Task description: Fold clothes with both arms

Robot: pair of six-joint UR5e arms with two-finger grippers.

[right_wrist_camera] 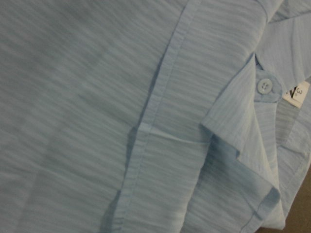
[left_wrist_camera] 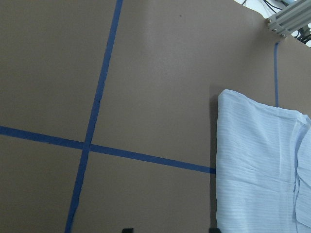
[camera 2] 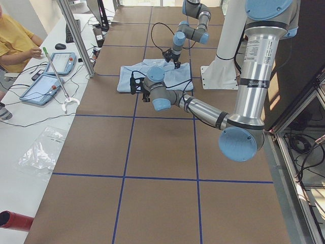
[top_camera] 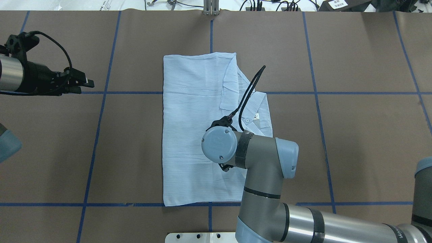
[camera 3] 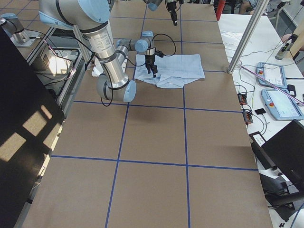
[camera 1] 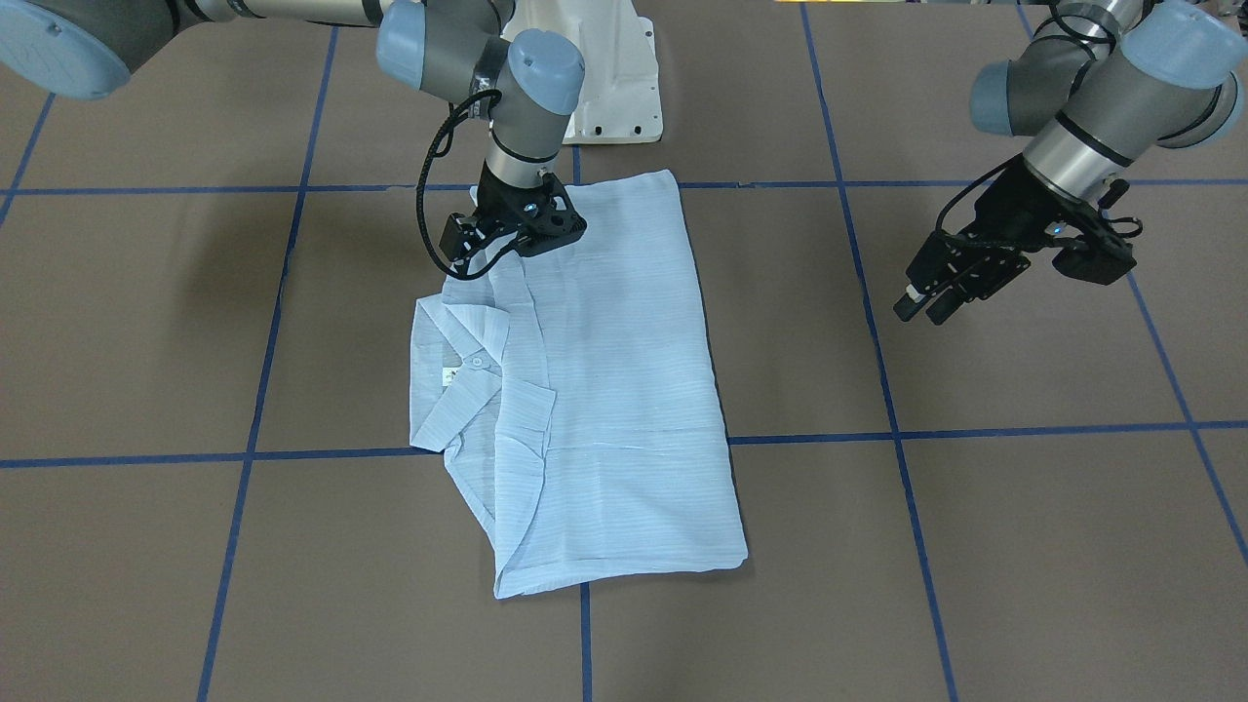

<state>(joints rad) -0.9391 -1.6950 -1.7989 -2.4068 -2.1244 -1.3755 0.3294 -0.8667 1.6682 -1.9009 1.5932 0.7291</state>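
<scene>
The pale blue shirt [camera 1: 624, 390] lies folded into a long rectangle at the middle of the table, also seen from overhead [top_camera: 192, 118]. Its collar [camera 1: 468, 361] and neck label [top_camera: 256, 116] face up on the robot's right side. My right gripper [camera 1: 534, 239] points straight down onto the shirt's robot-near part; it is open. The right wrist view is filled by cloth [right_wrist_camera: 97, 97], a button [right_wrist_camera: 264, 86] and the label [right_wrist_camera: 296, 92]. My left gripper [camera 1: 921, 310] hangs open and empty, well off the shirt's left edge [left_wrist_camera: 257, 165].
The white pedestal base [camera 1: 614, 88] stands just behind the shirt. Blue tape lines [top_camera: 104, 92] cross the brown table. A metal post [camera 2: 76, 35], tablets [camera 2: 61, 63] and a seated person [camera 2: 15, 35] are at the operators' side.
</scene>
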